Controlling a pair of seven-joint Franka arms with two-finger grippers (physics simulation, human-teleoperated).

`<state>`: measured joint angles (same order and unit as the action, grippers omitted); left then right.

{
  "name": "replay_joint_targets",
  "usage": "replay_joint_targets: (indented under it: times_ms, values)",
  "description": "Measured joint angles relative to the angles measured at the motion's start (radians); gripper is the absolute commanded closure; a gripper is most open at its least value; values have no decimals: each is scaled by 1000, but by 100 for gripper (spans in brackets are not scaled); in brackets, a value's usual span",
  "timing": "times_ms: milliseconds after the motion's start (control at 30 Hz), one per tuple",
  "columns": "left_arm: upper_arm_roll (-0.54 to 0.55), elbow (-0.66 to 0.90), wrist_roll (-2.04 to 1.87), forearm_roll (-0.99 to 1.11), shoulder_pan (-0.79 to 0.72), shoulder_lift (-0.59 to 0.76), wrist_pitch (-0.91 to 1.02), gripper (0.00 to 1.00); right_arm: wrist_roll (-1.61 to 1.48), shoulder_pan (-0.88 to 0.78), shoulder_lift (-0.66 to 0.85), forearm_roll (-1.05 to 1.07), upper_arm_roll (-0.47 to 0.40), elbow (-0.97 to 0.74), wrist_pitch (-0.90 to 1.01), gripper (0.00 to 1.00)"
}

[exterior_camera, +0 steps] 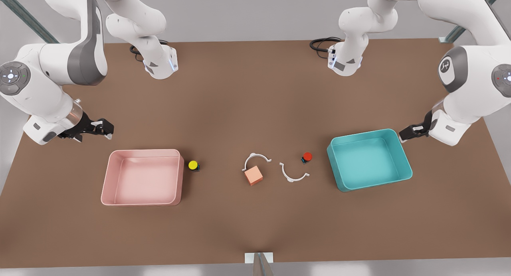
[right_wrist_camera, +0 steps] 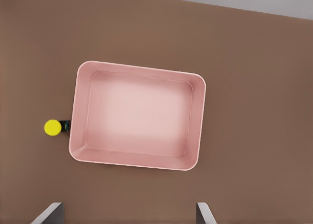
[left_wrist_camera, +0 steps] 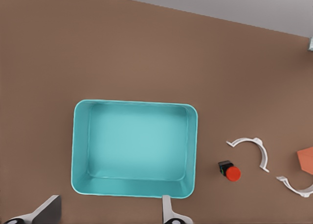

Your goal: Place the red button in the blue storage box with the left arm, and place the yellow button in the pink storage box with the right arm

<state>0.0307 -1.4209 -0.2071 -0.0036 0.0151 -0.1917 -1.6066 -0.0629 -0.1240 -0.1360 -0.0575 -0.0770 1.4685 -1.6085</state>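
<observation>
Two Franka arms wait over a brown table (exterior_camera: 255,88) as I run the rig from afar, and by my reading the task has not begun: both trays lie empty and both buttons sit on the tabletop.

The left gripper (exterior_camera: 408,132) hovers at the far corner of the blue storage box (exterior_camera: 403,164), on the front view's right, its fingers (left_wrist_camera: 167,209) spread wide and holding nothing. The red button (exterior_camera: 306,156) rests on the table near that box's side, apart from it, beside two white curved clips (exterior_camera: 294,173).

The right gripper (exterior_camera: 104,128) hangs above the table behind the pink storage box (exterior_camera: 107,184), on the front view's left, fingers likewise apart and empty. The yellow button (exterior_camera: 193,165) lies just beside the pink box's wall; I cannot tell whether its dark base touches it.

An orange-pink cube (exterior_camera: 253,175) stands between the two buttons, against one clip, and is no part of the job.

Left to do, as I judge it: both picks and both drops, red into blue by the left arm, yellow into pink by the right.

I can read no writing. A small emblem marks the arm (exterior_camera: 446,65) on the front view's right, and the button bases carry teal marks too small to make out.
</observation>
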Motion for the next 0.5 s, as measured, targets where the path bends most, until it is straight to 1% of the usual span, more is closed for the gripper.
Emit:
replay_joint_targets:
  times_ms: [67,167,200,267,400,500]
  values:
    - [2,0,24,2,-19,-15,-4,0,-1,0,0,0,0,0,0,0]
    - [3,-16,56,0,-167,-91,-36,0,-3,-1,0,0,1,0,-1,0]
    - [4,-29,65,3,-213,-119,-62,0,-3,6,0,0,15,0,-1,0]
    - [5,-112,83,6,-259,-145,-140,0,-4,-12,-10,0,70,2,0,0]
    - [4,-295,111,9,-321,-172,-347,0,-53,-84,-67,-2,234,2,-21,0]
    - [4,-351,116,10,-381,-206,-487,0,-194,-83,-150,-4,284,0,-64,0]
